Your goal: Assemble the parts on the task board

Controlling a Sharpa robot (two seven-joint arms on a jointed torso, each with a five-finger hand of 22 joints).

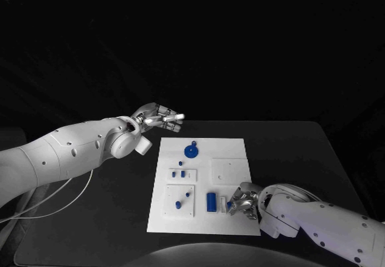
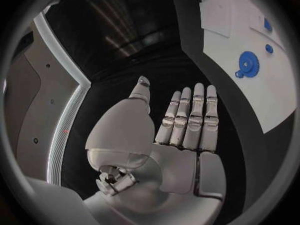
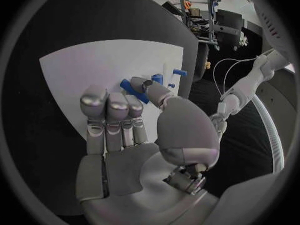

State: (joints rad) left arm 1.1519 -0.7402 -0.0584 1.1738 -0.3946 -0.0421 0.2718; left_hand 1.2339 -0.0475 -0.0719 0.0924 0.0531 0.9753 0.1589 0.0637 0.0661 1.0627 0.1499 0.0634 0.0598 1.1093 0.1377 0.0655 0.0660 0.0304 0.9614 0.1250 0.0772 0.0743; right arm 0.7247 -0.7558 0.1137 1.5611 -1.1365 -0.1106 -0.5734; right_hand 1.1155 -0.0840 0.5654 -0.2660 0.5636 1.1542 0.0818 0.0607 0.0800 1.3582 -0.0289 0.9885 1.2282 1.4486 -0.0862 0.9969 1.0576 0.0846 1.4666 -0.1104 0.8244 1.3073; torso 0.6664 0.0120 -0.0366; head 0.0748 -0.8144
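Note:
The white task board (image 1: 232, 143) lies in the middle of the black table. On it are a blue gear (image 1: 191, 150), a few small blue pegs (image 1: 183, 174) and an upright-lying blue bar (image 1: 211, 201). My right hand (image 1: 243, 203) rests low over the board's near right part, fingers bent toward the bar (image 3: 130, 87), thumb tip (image 3: 148, 85) right beside it. A small blue bit (image 1: 230, 206) shows at its fingertips; whether it is held I cannot tell. My left hand (image 1: 161, 118) hovers off the board's far left corner, flat and holding nothing (image 2: 181, 125).
Black table top (image 1: 289, 150) surrounds the board on all sides. A white cable (image 1: 56, 194) trails under my left arm. The gear (image 2: 248, 62) and board (image 2: 250, 100) lie off to the side of my left hand.

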